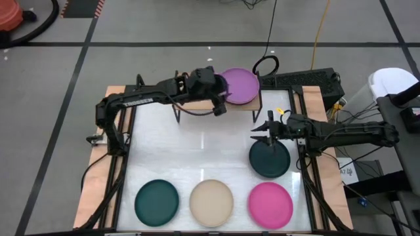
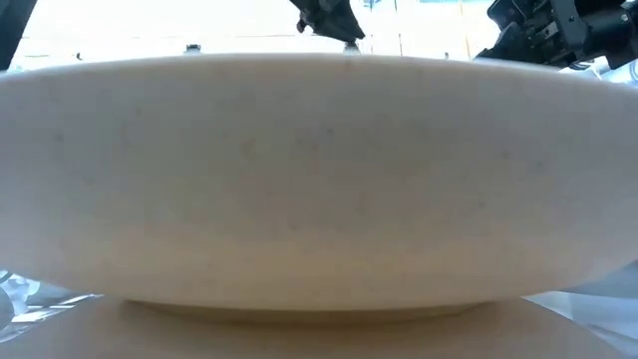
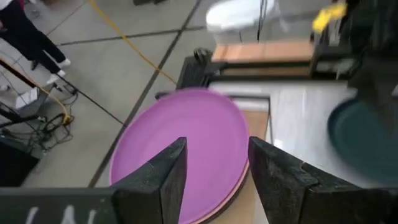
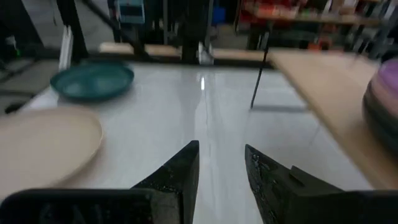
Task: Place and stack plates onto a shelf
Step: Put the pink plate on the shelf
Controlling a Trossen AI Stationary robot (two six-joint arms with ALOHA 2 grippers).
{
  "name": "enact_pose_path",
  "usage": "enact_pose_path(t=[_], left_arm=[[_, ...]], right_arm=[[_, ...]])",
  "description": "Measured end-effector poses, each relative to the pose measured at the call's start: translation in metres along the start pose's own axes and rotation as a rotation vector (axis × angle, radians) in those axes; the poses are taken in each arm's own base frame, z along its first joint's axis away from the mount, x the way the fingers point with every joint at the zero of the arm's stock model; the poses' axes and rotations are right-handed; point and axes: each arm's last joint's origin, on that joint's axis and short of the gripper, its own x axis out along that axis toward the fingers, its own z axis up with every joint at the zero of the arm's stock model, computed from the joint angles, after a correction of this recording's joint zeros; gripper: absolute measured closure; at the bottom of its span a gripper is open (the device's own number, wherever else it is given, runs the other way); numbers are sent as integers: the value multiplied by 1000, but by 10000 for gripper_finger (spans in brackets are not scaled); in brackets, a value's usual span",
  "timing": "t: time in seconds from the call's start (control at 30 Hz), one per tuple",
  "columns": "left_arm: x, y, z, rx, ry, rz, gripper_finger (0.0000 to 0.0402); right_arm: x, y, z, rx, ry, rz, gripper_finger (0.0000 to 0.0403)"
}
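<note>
Beige plate [image 1: 211,202] lay at the table's near edge between a teal plate [image 1: 156,201] and a magenta plate [image 1: 270,204]. Farther back on the right sat a second dark teal plate [image 1: 269,159], with the right gripper [image 1: 269,128] just beyond it, fingers parted and empty. At the far edge, the left gripper [image 1: 221,105] hung spread beside the purple plate [image 1: 239,85] topping a stack on the shelf [image 1: 252,106].

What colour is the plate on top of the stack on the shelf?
Purple: the top plate on the shelf shows best in the left wrist view.
</note>
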Motion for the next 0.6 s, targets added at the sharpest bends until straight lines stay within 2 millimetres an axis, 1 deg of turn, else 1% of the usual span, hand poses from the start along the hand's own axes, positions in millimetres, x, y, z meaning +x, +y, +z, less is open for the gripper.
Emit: enact_pose_path(t=[0.1, 0.17, 0.37, 0.5, 0.6], left_arm=[[-7, 2, 2, -76, -6, -2, 225], [-7, 0, 1, -101, 6, -12, 225], [-10, -16, 4, -120, -5, -57, 225], [-5, -27, -3, -129, -11, -74, 225], [-7, -33, -12, -152, -33, -80, 225]], right_arm=[[0, 0, 1, -3, -71, -4, 289], [1, 0, 1, -4, -95, -4, 289], [1, 0, 3, -5, -121, -6, 289], [0, 0, 4, 36, -135, -4, 289], [1, 0, -2, 66, -67, 6, 289]])
